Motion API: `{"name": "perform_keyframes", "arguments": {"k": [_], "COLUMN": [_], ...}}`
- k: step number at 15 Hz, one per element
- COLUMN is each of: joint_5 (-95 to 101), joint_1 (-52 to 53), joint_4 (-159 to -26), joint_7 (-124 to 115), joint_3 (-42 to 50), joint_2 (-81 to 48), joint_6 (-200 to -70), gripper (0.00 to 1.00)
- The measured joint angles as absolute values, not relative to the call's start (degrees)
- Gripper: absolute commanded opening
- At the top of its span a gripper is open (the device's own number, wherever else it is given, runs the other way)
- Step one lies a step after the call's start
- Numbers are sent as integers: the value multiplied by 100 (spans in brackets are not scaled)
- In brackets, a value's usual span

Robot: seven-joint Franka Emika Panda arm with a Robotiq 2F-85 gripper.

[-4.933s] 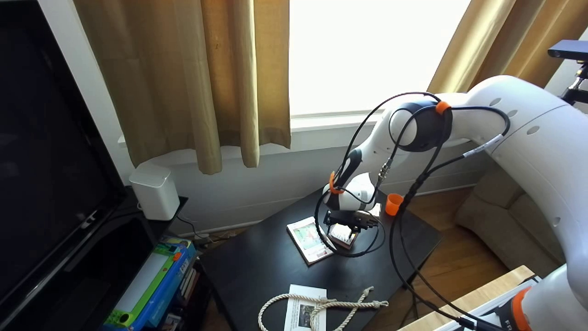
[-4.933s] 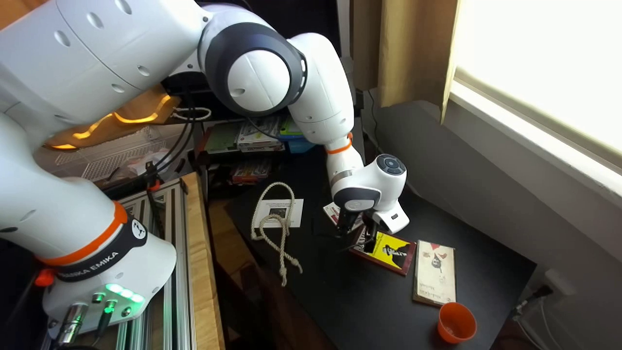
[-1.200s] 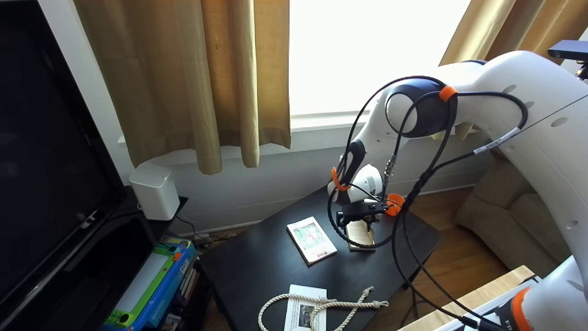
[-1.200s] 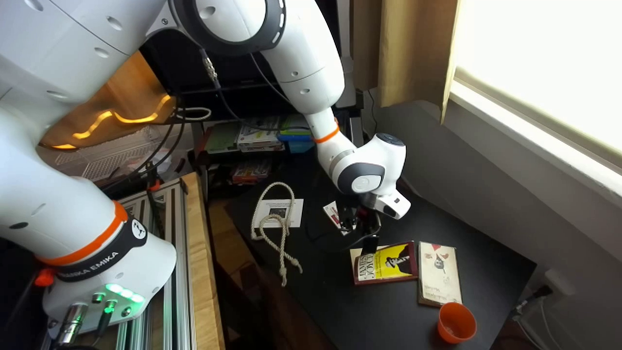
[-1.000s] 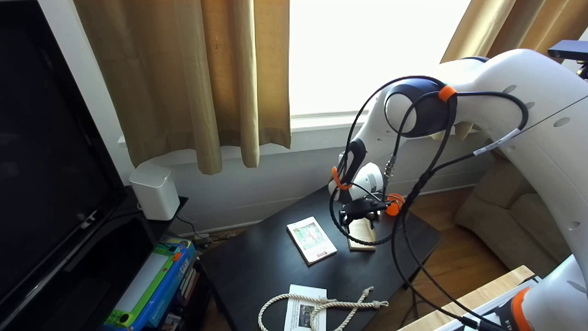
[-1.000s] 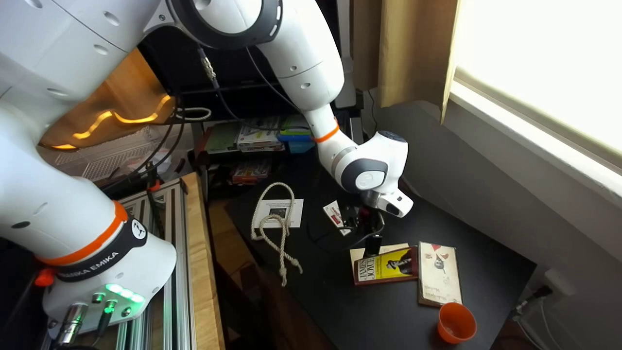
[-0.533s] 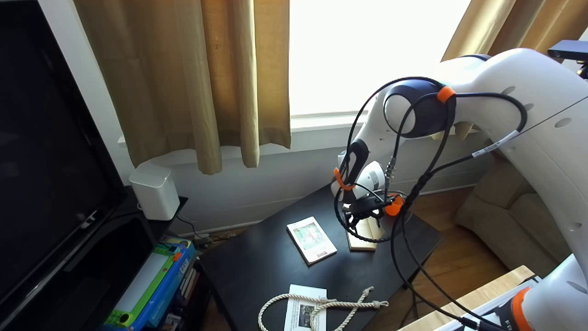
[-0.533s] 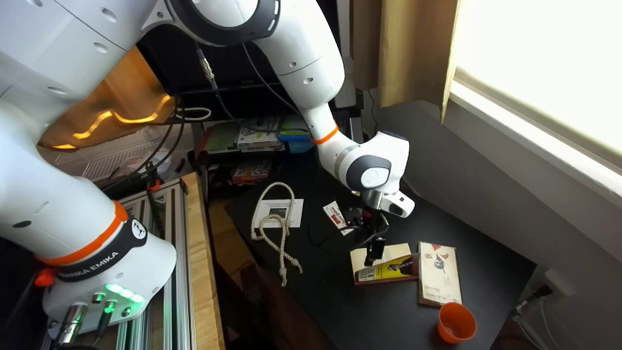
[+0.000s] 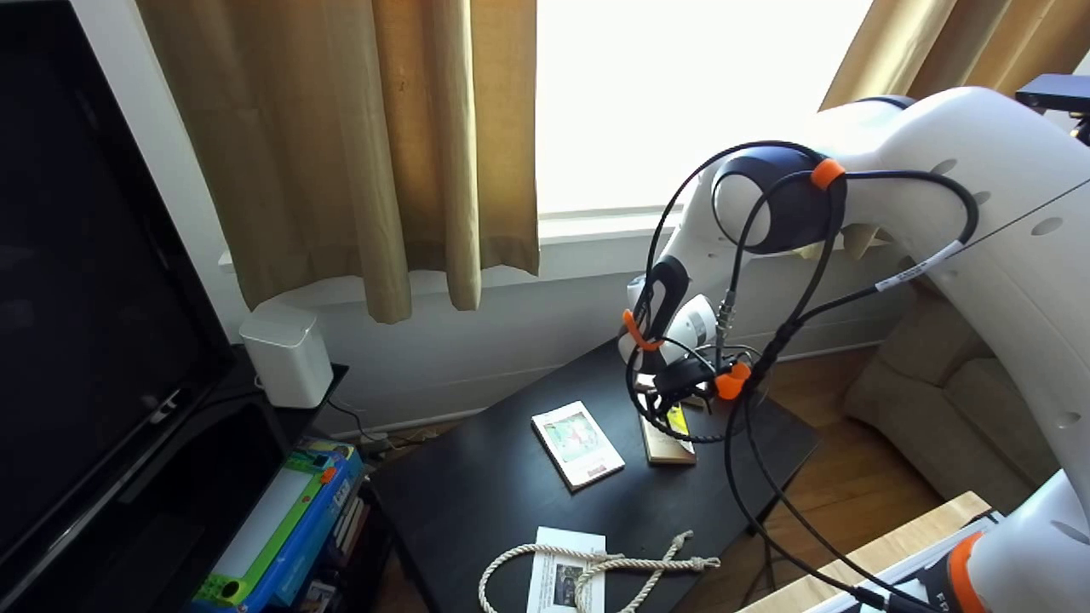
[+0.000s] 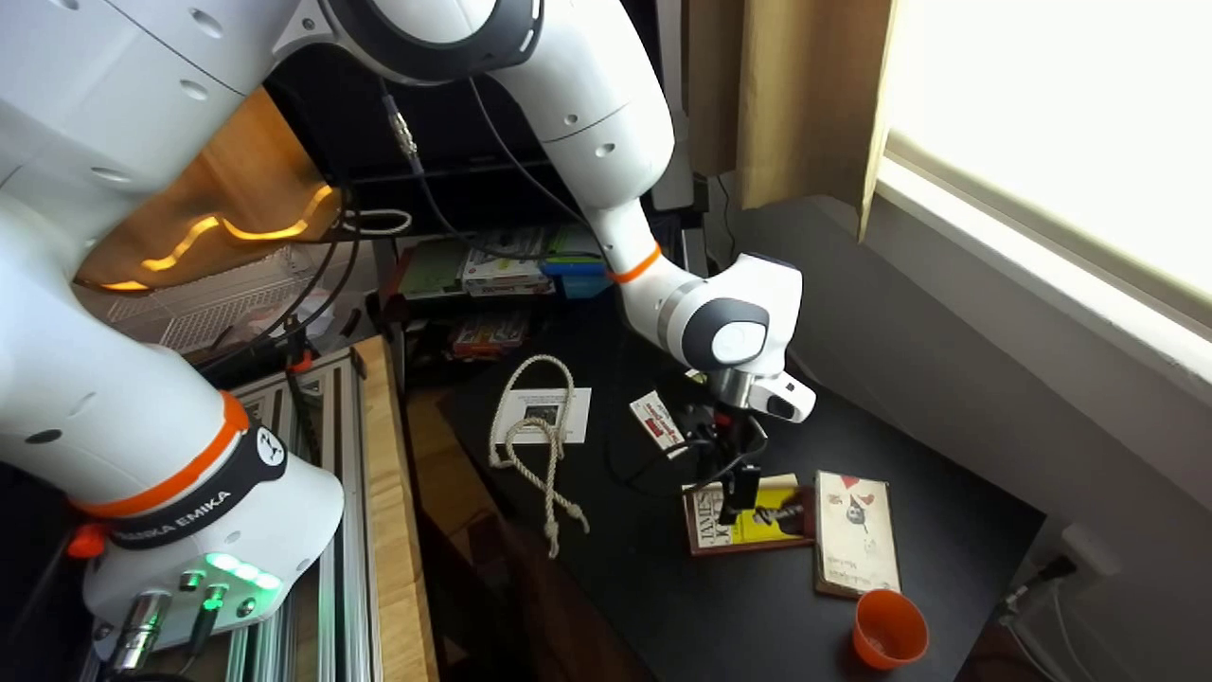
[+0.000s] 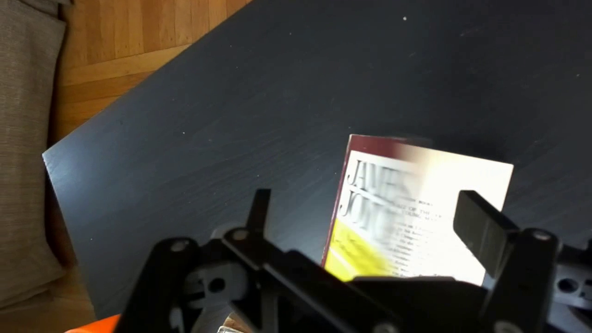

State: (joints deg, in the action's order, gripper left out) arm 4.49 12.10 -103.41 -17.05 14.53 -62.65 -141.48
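- The claw (image 11: 364,193) stands wide: in the wrist view its two fingers (image 11: 483,233) are well apart, one left and one right in the lower half of the frame.
- The James Joyce book (image 11: 407,212) lies below the claw, low and right of centre in the wrist view.
- Its maroon, white and yellow cover (image 11: 356,259) smears towards the right, where a cream printed page (image 11: 439,185) shows.
- The finger at the right of that frame overlaps the page; I cannot tell whether it touches the paper. The finger at the left shows over the dark table (image 11: 185,162).
- A pale book (image 10: 857,532) with a small sketch lies just beside the James Joyce book, lower right in an exterior view.
- An orange cup (image 10: 890,628) stands near the pale book's lower end, close to the bottom right corner.
- Another book with a green picture (image 9: 579,444) lies below centre in an exterior view, apart from the James Joyce book.
- A knotted rope (image 9: 651,564) loops across a printed sheet (image 9: 562,583) at that frame's bottom centre.
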Motion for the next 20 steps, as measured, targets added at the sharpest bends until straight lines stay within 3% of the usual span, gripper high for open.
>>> {"name": "perform_keyframes", "arguments": {"k": [6,8,16,18,20], "joint_5": [582,618,626,626,626], "joint_1": [1212,1212,1213,1213,1213], "joint_4": [-10348,-10348,-10338,-10334,-10327], "joint_7": [-1758,-1795,-2028,-2046,-2078], "joint_3": [1522,1541,1530,1528,1528], "joint_2": [-6269,-6291,-6447,-6466,-6470], "joint_6": [-14116,-14103,-14239,-14289,-14319], "gripper": [100,72,11,0,0]}}
